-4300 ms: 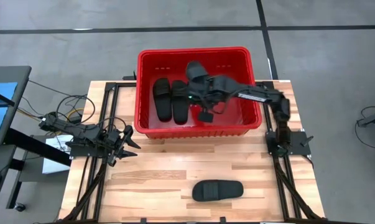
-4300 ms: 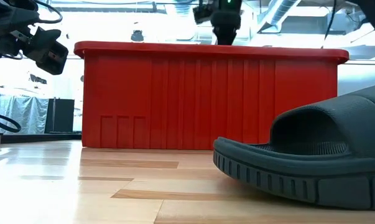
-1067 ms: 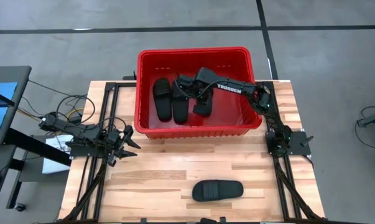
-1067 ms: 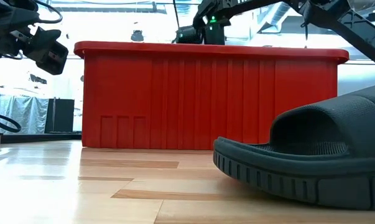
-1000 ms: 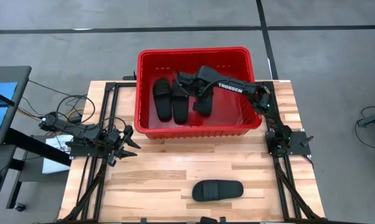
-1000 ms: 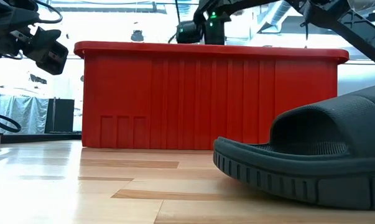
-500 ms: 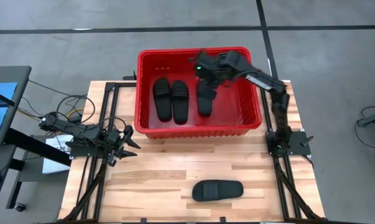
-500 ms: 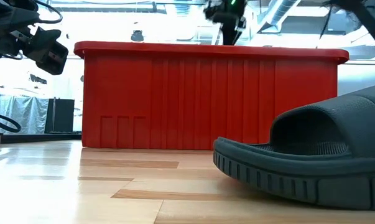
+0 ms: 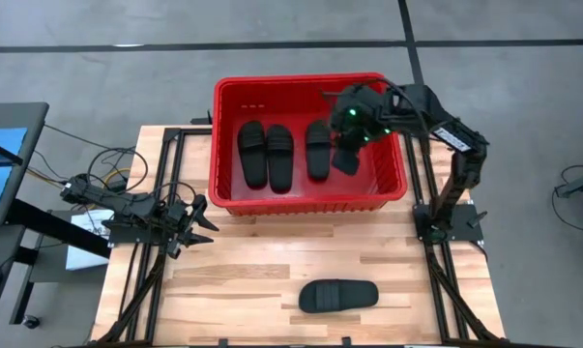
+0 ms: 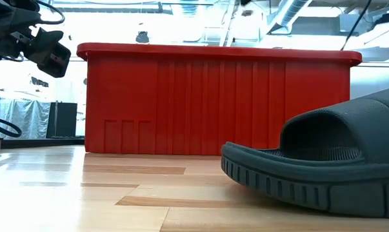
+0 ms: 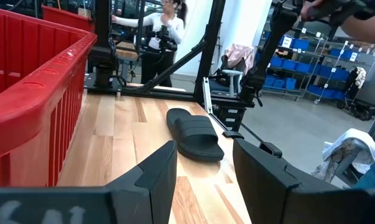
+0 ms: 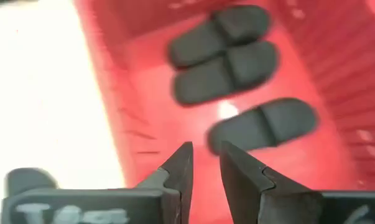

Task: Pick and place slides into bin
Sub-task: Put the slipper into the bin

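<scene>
1. The right gripper [image 9: 347,160], fingers slightly apart and empty, has lifted clear over the red bin's [image 9: 223,145] right half after releasing the third slide [image 9: 317,149].
2. Three slides now lie in the bin; the last slide [image 9: 338,295] waits near the table's front edge.
3. The left gripper [image 9: 196,224], fingers apart, idles at the table's left edge.

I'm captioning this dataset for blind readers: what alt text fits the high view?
Seen from above, three black slides lie side by side in a red bin, with the right gripper empty above it. A fourth slide lies on the wooden table, and the left gripper waits open at the table's left edge.
</scene>
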Robot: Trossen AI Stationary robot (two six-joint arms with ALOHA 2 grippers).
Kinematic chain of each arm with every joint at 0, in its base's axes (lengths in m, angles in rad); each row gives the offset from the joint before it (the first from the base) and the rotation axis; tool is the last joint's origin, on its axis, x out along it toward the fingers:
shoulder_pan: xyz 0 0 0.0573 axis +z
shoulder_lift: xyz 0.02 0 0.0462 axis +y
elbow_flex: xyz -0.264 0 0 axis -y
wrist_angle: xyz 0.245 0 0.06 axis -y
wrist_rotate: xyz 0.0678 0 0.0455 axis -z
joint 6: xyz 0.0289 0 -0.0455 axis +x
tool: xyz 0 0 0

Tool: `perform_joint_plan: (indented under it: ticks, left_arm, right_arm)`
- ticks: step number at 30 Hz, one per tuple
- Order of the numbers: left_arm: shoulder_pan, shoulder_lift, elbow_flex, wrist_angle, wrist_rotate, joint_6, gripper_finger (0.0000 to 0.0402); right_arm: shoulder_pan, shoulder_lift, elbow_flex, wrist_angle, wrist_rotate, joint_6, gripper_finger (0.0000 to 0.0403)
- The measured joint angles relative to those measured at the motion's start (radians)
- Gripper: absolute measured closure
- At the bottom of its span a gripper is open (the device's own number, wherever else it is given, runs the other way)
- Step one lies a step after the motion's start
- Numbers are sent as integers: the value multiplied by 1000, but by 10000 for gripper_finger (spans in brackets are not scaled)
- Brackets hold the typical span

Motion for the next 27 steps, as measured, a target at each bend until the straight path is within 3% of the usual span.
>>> perform_joint_plan:
  ticks: [6, 10, 21, 27]
  left_arm:
    - [0, 0, 0, 0, 0, 0, 253]
    - [0, 0, 0, 0, 0, 0, 253]
    - [0, 0, 0, 0, 0, 0, 253]
    - [0, 0, 0, 0, 0, 0, 253]
  right_arm:
    - [114, -33, -3, 1, -96, 58, 332]
    - [198, -64, -74, 0, -108, 100, 332]
    - [402, -188, -519, -1, -112, 216, 332]
    - [530, -288, -740, 45, -230, 302, 332]
